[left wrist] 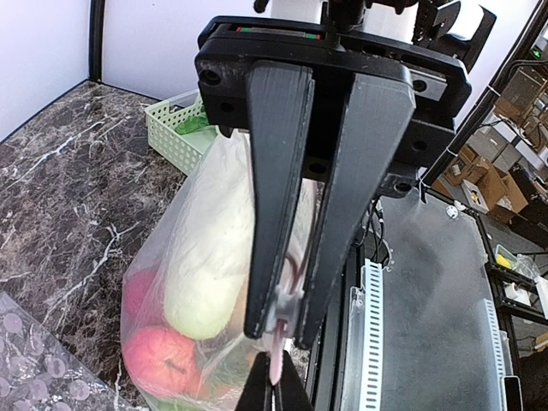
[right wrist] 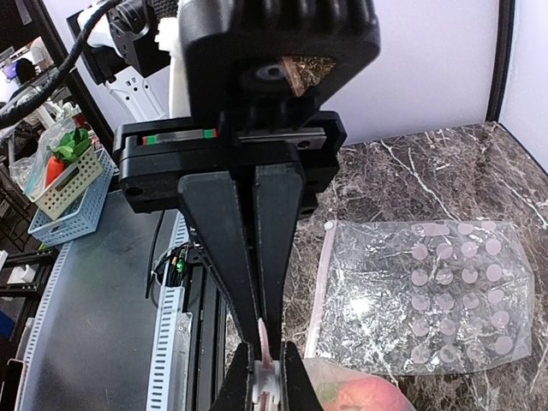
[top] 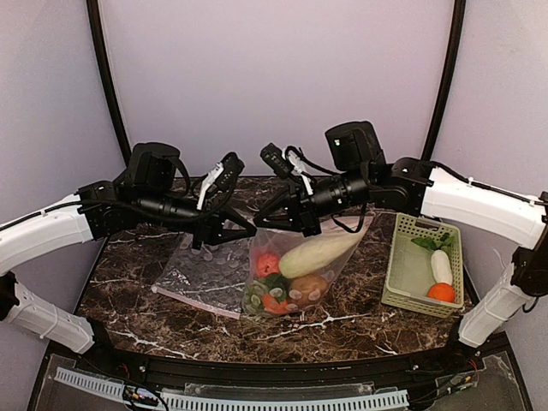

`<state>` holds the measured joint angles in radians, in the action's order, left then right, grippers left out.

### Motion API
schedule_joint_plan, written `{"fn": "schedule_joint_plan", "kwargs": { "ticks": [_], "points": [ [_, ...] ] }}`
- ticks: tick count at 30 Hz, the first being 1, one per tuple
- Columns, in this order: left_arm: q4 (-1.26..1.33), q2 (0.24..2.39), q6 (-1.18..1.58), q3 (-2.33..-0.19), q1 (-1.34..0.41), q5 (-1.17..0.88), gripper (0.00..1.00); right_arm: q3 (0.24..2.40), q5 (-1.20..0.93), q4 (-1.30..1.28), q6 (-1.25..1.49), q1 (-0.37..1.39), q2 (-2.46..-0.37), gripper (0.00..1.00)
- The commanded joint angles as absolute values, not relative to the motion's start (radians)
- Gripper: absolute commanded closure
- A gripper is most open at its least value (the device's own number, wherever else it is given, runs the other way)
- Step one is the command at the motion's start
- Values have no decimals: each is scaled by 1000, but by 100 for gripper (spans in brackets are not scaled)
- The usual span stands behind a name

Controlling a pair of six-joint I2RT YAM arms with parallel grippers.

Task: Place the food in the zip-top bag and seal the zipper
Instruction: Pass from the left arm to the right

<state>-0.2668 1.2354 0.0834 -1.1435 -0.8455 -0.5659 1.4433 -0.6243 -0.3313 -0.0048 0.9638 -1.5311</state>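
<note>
Above the dark marble tabletop (top: 128, 274), the bag (top: 330, 276) is hanging mid-frame, food (top: 317, 254) inside, your left jaws and right jaws both clamping its zipper (left wrist: 276, 364) side by side. Anchor one pair; be sliding the other outward, pinching firmly, level.

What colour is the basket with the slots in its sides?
The basket is pale green; the top external view shows it best.

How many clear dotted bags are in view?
2. The zip-top bag, filled, is held up at the centre; the second bag lies flat and empty to its left. None seems hidden.
</note>
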Motion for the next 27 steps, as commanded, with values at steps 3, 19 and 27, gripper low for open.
{"fn": "schedule_joint_plan", "kwargs": {
  "ticks": [3, 19, 27],
  "points": [
    [-308, 1182, 87, -1134, -830, -493, 99, 1405, -544, -357, 29, 956, -1462, 100],
    [-357, 1157, 65, -1163, -820, -429, 99, 1380, -446, -392, 7, 937, -1424, 100],
    [-370, 1147, 63, -1166, -815, -430, 99, 1365, -454, -412, 11, 919, -1398, 100]
  ]
}}
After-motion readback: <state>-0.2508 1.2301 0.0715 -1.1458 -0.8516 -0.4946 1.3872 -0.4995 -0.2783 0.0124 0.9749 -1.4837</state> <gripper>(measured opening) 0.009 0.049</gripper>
